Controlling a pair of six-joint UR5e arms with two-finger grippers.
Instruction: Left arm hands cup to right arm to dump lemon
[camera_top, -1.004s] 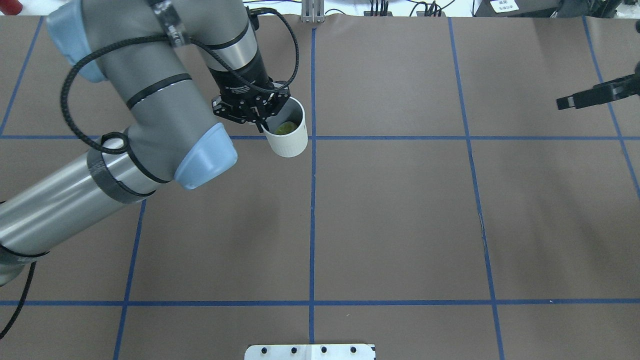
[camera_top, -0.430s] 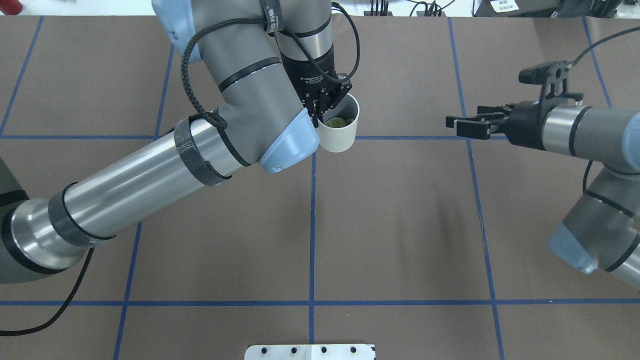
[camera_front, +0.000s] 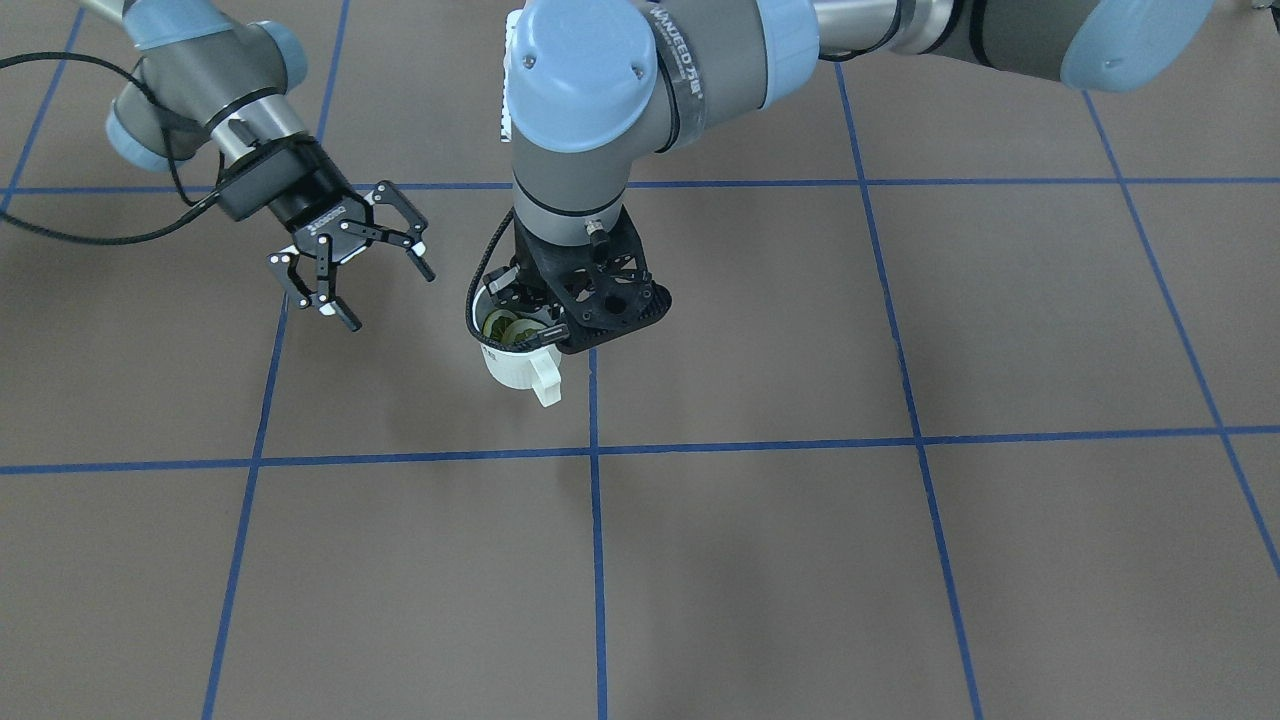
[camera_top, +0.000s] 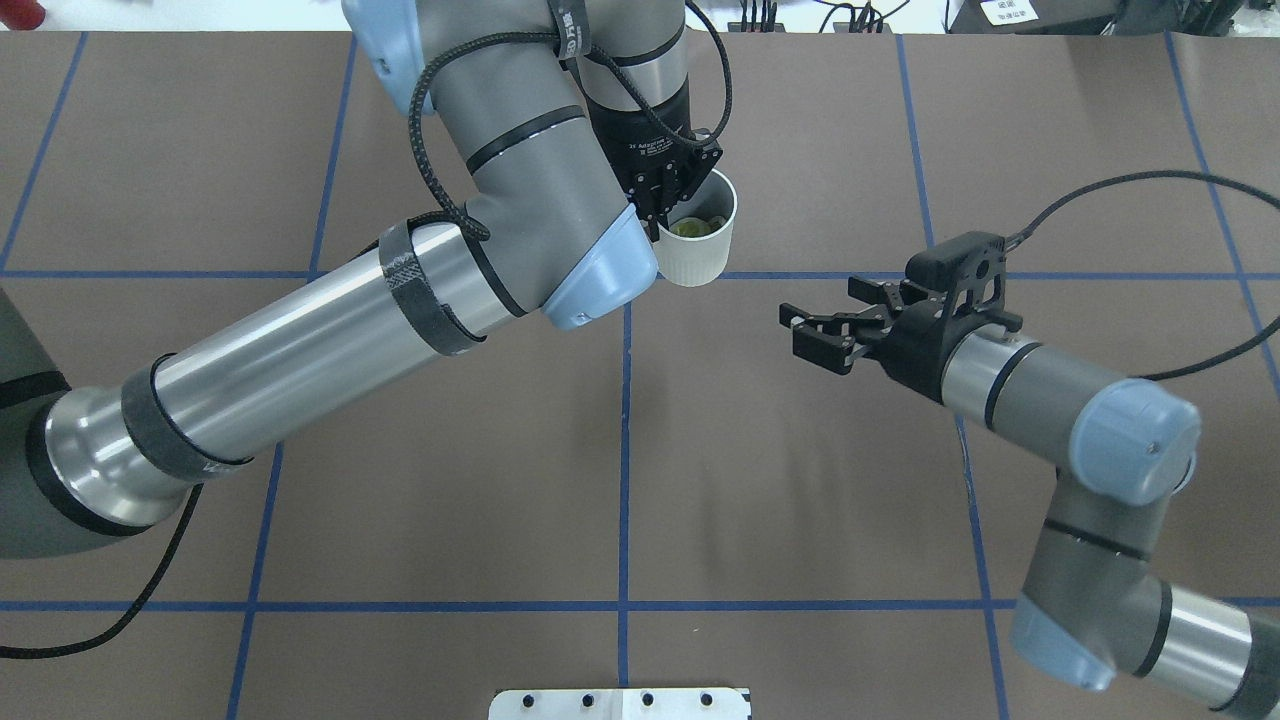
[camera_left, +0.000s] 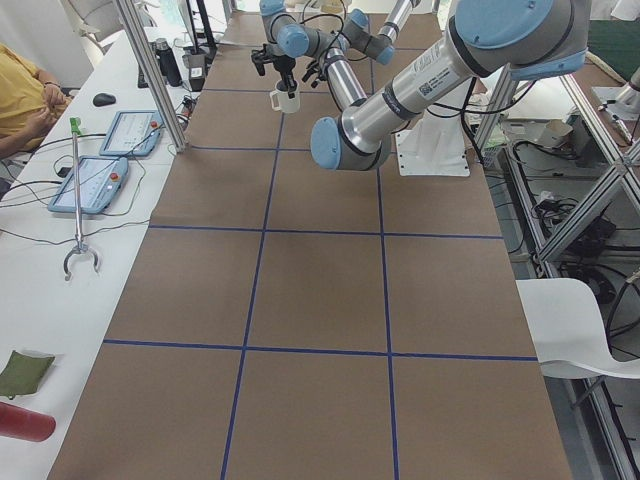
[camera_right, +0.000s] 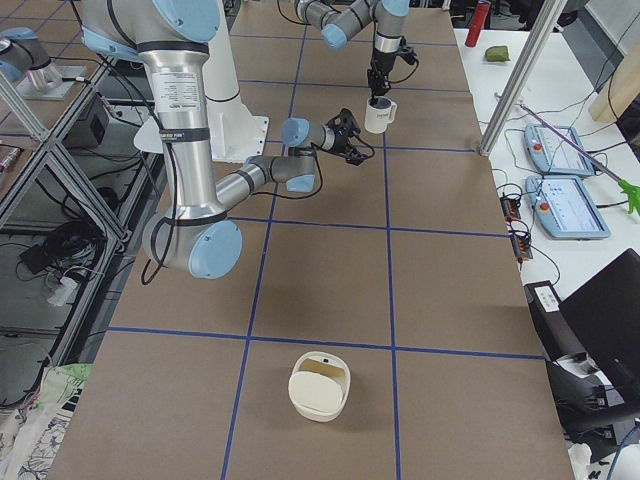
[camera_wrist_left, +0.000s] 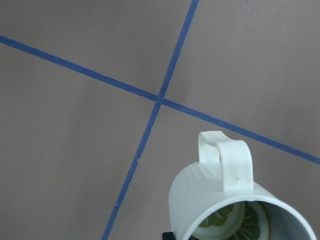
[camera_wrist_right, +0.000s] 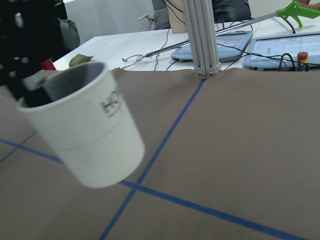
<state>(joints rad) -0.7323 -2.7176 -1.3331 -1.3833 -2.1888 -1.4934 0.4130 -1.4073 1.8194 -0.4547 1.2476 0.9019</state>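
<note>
— What is the largest thing here, and how much room does it leave?

— The brown paper-covered tabletop (camera_top: 800, 480), marked off by blue tape lines (camera_top: 624, 450). In the overhead view two lines run across and five run away from the robot. Its far edge is near the left arm's wrist. On the robot's side a broad bare stretch lies open.

— And the arms?

— There are two. The thick grey left arm (camera_top: 330, 350), with light-blue joint caps, slants in over the tabletop. The black fingers of its left gripper (camera_top: 660, 215) are clamped on the cup's rim. The slimmer silver-and-grey right arm (camera_top: 1040, 390) points its black claw-like right gripper (camera_front: 392, 298) at the cup. Those fingers are spread wide and hold nothing, with bare tabletop showing in the gap between gripper and cup.

— Where is the cup?

— There is one small white mug with smooth sides, the cup (camera_top: 697, 255). It is held off the tabletop just beside a crossing of the tape lines. Its squarish loop handle (camera_front: 545, 380) faces away from the robot, and the right wrist view shows it tilted.

— What is inside it?

— Two round yellow-green lemon slices (camera_front: 505, 327), overlapping.

— Is there any writing?

— Black letters "HO" (camera_wrist_right: 111, 104) show on the cup's side, and the rest curves out of sight. The print on the left arm's wrist is too small to read.
</note>
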